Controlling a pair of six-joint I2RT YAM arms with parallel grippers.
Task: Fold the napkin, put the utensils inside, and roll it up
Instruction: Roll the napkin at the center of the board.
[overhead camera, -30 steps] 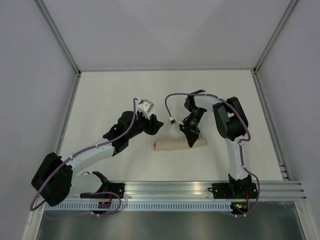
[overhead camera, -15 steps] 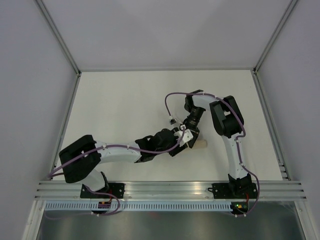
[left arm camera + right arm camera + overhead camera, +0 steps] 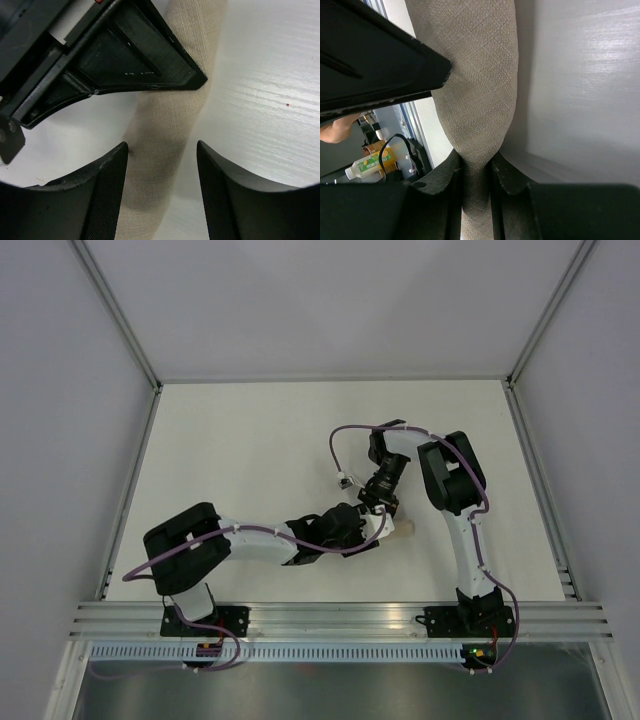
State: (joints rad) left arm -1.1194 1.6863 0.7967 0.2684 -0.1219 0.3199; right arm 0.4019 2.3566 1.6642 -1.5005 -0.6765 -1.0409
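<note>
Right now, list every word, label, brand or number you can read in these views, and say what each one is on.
No text can be read in any view.
Pale marks on the black finger, left wrist view: too small to read.
Yellow-green label on the bottle, right wrist view: too blurred to read.

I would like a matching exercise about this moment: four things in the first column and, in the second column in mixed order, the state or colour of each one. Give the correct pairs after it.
Column 1
1. napkin
2. left gripper
3. right gripper
4. table

Column 2
A. shut, pinching the cloth
B. white
C. rolled into a tan tube
D. open, one finger on each side of the roll

Pairs: 1-C; 2-D; 3-A; 4-B
</note>
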